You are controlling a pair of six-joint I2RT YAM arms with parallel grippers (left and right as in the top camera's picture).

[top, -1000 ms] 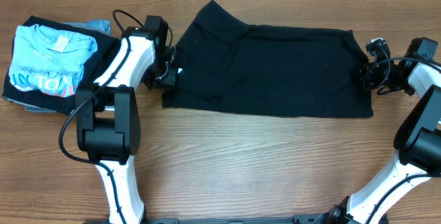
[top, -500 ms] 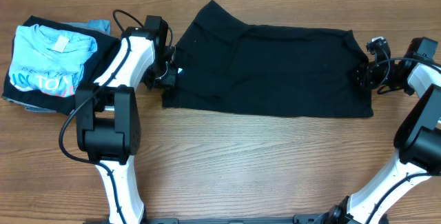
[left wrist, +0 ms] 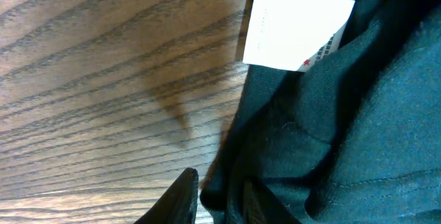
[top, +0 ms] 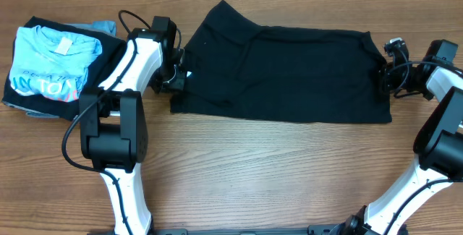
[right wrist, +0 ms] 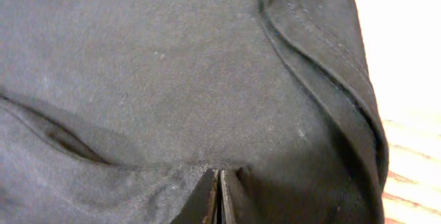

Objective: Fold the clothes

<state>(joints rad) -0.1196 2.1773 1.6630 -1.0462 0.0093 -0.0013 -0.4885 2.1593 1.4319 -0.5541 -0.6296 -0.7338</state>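
- The left arm stretches up toward 10 o'clock, and the left pincer is part open at the left edge of the black garment.
- The right arm bends inward at 3 o'clock, with the right pincer pinched tight on the garment's right edge.
- The garment lies spread on the tabletop, centre toward 12 o'clock.
- The print on the white tag is too small to read.
- The folded blue shirt at 9 o'clock has lettering that is partly hidden.

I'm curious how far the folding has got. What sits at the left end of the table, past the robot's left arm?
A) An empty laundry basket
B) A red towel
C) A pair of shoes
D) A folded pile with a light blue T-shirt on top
D: the overhead view shows a folded pile there, topped by a light blue T-shirt, while the black garment lies spread out to its right.
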